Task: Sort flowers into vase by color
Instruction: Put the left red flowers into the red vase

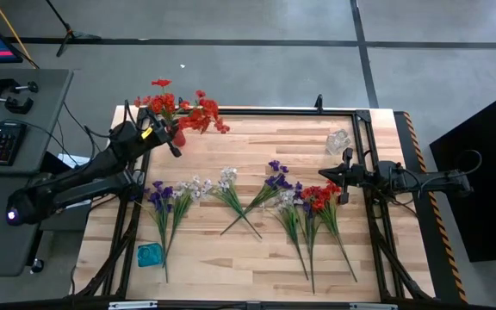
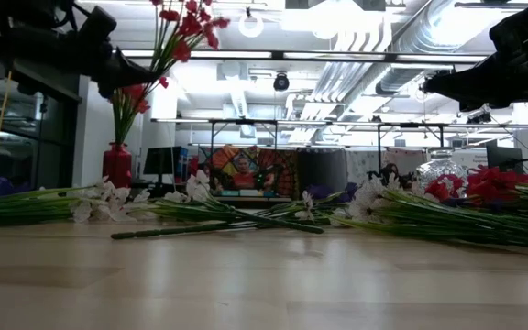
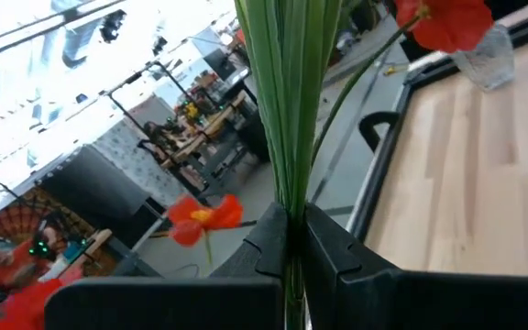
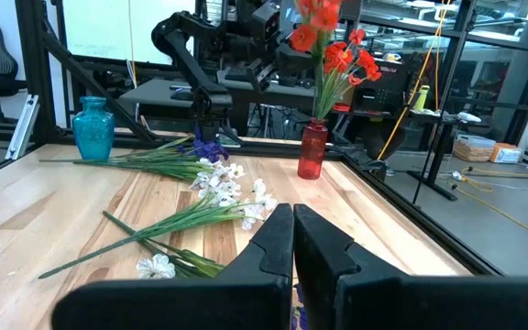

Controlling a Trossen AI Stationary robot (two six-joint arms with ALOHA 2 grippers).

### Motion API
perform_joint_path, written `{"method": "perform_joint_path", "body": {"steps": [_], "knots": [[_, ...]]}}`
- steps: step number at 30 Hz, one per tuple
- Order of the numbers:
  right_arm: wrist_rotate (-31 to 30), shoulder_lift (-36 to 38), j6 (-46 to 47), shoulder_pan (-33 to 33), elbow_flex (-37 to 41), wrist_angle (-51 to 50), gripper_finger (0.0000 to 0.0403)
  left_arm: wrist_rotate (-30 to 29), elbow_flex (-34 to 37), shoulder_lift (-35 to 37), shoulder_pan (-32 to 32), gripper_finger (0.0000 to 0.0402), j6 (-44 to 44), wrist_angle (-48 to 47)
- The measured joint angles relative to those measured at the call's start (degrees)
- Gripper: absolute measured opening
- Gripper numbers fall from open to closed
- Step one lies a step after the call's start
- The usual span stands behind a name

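While the left gripper (image 1: 172, 148) hangs at the worktop's (image 1: 257, 258) far left corner, clenched on the green stems of the red flowers (image 1: 183, 109) standing in the red vase (image 4: 312, 151), we see the right gripper (image 1: 349, 177) pressed together and holding nothing near the right edge. Across the middle of the worktop lie the purple flowers (image 1: 274, 181) and white flowers (image 1: 227, 178), with more red ones just beside the right gripper. A blue vase (image 1: 149, 254) sits near the front left corner, a clear vase (image 1: 337, 140) near the far right corner.
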State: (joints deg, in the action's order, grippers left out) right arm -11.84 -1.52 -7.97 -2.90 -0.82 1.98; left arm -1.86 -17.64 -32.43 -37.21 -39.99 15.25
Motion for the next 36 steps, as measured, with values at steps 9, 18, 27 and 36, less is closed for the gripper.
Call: {"method": "perform_joint_path", "body": {"steps": [9, 18, 27, 36], "knots": [[0.0, 0.0, 0.0, 0.02, 0.01, 0.0, 0.0, 1.65, -0.01, -4.28, -1.46, 0.0, 2.52, 2.01], [0.0, 0.0, 0.0, 0.0, 0.02, 0.0, 0.0, -0.77, -0.01, -4.37, -1.46, 0.0, 5.7, 6.6], [0.01, 0.0, 0.0, 0.01, 0.01, 0.0, 0.0, -4.89, 1.28, -4.36, -1.46, 0.0, 7.94, 8.77], [0.02, 0.0, 0.0, 0.0, 0.02, 0.0, 0.0, -14.04, 12.45, -3.29, -1.33, 0.0, 14.37, 29.48]]}}
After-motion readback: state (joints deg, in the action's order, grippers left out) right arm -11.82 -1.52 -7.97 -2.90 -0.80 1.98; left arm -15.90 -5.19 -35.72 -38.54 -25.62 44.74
